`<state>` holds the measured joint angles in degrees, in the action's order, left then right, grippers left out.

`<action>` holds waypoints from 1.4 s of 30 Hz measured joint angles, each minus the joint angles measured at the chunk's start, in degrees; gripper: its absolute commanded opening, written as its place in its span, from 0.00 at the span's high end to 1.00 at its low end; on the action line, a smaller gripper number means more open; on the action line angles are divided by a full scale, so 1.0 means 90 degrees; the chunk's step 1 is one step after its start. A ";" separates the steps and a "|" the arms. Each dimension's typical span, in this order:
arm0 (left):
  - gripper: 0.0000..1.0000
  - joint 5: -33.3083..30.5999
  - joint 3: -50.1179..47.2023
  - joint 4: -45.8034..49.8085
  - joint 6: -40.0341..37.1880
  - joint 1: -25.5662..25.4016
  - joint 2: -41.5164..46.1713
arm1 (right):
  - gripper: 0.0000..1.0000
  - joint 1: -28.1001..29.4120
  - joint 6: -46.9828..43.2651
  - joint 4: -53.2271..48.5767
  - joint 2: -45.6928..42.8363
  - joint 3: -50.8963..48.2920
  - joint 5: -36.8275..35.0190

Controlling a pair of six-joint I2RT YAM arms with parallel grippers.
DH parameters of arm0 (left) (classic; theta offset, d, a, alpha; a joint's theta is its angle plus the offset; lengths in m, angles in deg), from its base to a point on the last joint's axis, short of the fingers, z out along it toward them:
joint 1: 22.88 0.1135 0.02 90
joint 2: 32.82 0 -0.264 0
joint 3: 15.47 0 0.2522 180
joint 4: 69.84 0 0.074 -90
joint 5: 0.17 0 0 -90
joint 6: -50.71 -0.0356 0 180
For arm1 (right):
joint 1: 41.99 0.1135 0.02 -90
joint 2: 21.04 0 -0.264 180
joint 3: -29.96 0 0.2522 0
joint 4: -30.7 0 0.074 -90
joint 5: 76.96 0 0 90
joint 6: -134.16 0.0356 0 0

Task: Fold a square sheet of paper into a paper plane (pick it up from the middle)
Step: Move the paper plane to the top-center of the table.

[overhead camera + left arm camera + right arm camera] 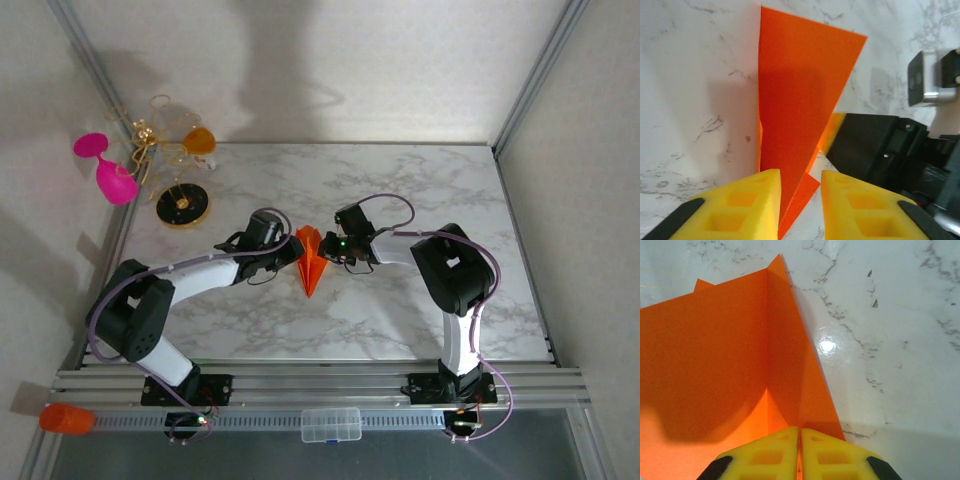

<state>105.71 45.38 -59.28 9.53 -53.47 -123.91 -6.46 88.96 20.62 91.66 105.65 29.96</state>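
From the top external view, a white marble-patterned table [420,190] sits between pale walls [350,60], with a ribbed aluminium rail [320,382] along its near edge. At the upper left, a pink goblet hangs off the table's corner beside a gold wire stand [180,195] on a round black base. An orange cylinder [65,418] lies at the lower left and a clear plastic box [331,425] at the bottom centre. The paper plane [311,262], a narrow orange dart, lies at the middle of the table with its tip toward the bottom of the frame. The left gripper [288,252] and right gripper [328,248] flank its wide end.

The left wrist view shows the left gripper [800,174] at the bottom edge. Its yellow fingers [747,205] stand slightly apart, with a raised flap of the paper plane [800,90] passing up between them and marble showing through the gap.

In the right wrist view, the right gripper [799,431] is pinched tight on the edge of the paper plane [715,355], which fills the left half of the frame. A glare spot shines on the glossy marble to its right.
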 measured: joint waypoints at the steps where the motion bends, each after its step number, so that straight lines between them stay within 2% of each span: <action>1: 0.75 0.0022 0.0000 0.0000 -0.0005 -0.0005 -0.0073 | 0.88 0.0000 0.0000 -0.0002 0.0000 0.0000 0.0000; 9: 0.74 0.0121 0.0073 0.0010 -0.0104 -0.0121 -0.0534 | 0.89 0.0000 0.0000 -0.0010 0.0002 0.0010 0.0000; 23: 0.70 0.0119 0.0243 0.0202 -0.0197 -0.0267 -0.0714 | 0.89 0.0000 0.0000 -0.0061 0.0036 0.0068 0.0005; 42: 0.62 -0.0131 0.0675 0.0777 -0.0454 -0.0818 -0.0950 | 0.90 -0.0002 0.0005 -0.0058 0.0051 0.0083 0.0024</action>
<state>104.53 51.46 -52.28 5.44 -60.84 -132.45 -6.48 89.00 20.10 92.12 106.40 30.18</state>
